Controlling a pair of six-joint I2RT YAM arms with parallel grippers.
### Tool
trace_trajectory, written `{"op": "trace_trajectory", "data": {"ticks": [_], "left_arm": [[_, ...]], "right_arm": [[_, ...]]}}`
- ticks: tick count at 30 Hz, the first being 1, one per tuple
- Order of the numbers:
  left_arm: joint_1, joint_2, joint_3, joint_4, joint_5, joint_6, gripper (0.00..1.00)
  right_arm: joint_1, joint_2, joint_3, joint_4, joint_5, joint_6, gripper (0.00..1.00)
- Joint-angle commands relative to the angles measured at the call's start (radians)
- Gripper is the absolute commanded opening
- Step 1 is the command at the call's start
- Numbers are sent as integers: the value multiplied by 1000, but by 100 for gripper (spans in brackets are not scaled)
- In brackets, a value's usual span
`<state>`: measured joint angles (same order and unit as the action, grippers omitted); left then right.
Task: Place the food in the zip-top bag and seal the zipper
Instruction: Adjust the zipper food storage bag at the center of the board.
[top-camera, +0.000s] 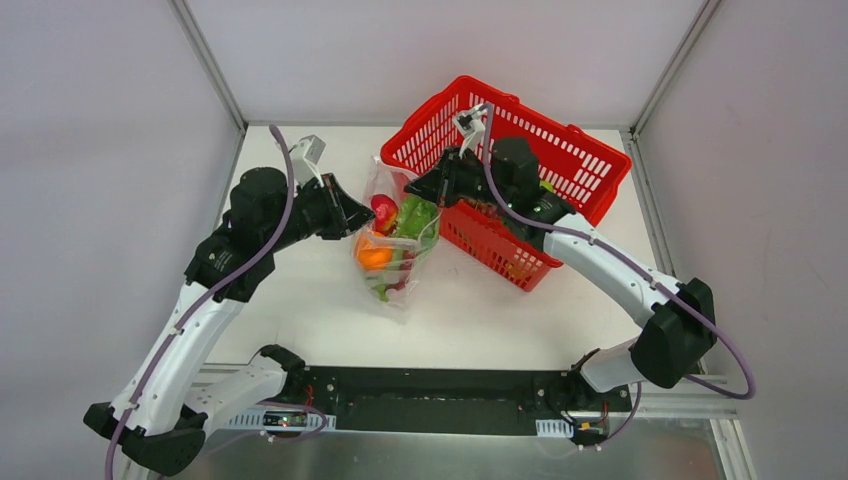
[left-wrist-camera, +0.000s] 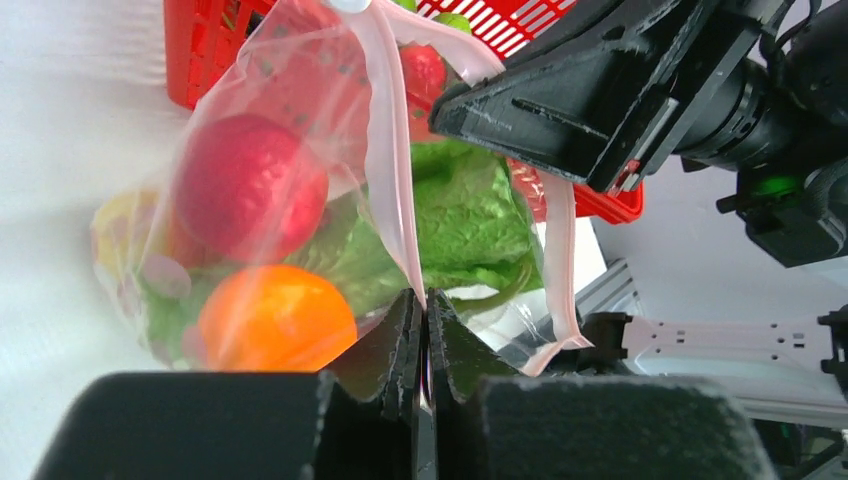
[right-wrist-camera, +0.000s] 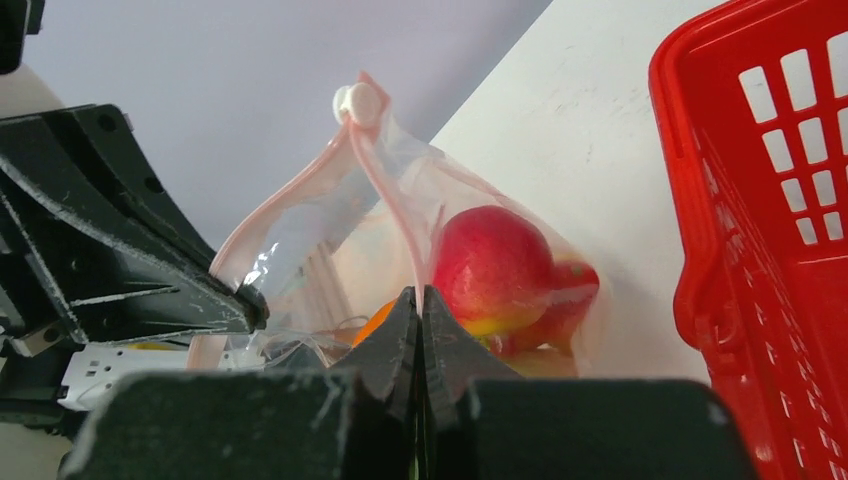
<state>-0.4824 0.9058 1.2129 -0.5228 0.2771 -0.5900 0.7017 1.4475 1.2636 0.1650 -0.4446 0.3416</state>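
The clear zip-top bag (top-camera: 395, 262) hangs above the white table between my two grippers. Inside it is the food: a round red fruit (left-wrist-camera: 250, 185), an orange piece (left-wrist-camera: 275, 315), green leafy cabbage (left-wrist-camera: 465, 215) and a yellow fruit (left-wrist-camera: 118, 218). The pink zipper (left-wrist-camera: 395, 180) splits into two lips below its white slider (right-wrist-camera: 358, 100), so the mouth gapes. My left gripper (left-wrist-camera: 422, 300) is shut on one lip. My right gripper (right-wrist-camera: 420, 295) is shut on the other lip (right-wrist-camera: 400, 210), with the red fruit (right-wrist-camera: 495, 265) just behind it. From above, the left gripper (top-camera: 368, 217) and right gripper (top-camera: 412, 190) flank the bag's top.
A red plastic basket (top-camera: 560, 150) stands tilted at the back right, clear of the bag's right side; its wall (right-wrist-camera: 770, 250) is close to my right gripper. Metal frame posts and grey walls close in the table's left, right and far sides.
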Motion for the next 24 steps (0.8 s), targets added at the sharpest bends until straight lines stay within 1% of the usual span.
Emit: {"op": "trace_trajectory", "data": {"ticks": [1, 3, 5, 8, 12, 16, 18, 22, 24], "left_arm": [[5, 33, -21, 151, 35, -63, 12], [5, 39, -40, 193, 69, -71, 27], [5, 44, -34, 194, 79, -54, 41], [5, 41, -5, 147, 57, 2, 55], [7, 5, 8, 85, -22, 83, 74], [14, -34, 24, 39, -84, 150, 84], [18, -57, 32, 18, -119, 185, 89], [30, -94, 39, -10, -197, 231, 98], [36, -107, 40, -12, -209, 255, 99]], "right_arm": [[-9, -3, 22, 123, -126, 49, 0], [-10, 0, 9, 146, -134, 53, 0], [-10, 4, 7, 132, -133, 29, 0], [-13, -2, 3, 100, -124, -14, 0], [-26, -17, -27, 88, -130, -49, 0], [-48, -43, -54, 72, -133, -81, 0], [-62, -55, -60, 74, -171, -92, 0], [-91, -77, -48, 77, -318, -97, 0], [-111, -93, -45, 104, -414, -87, 0]]}}
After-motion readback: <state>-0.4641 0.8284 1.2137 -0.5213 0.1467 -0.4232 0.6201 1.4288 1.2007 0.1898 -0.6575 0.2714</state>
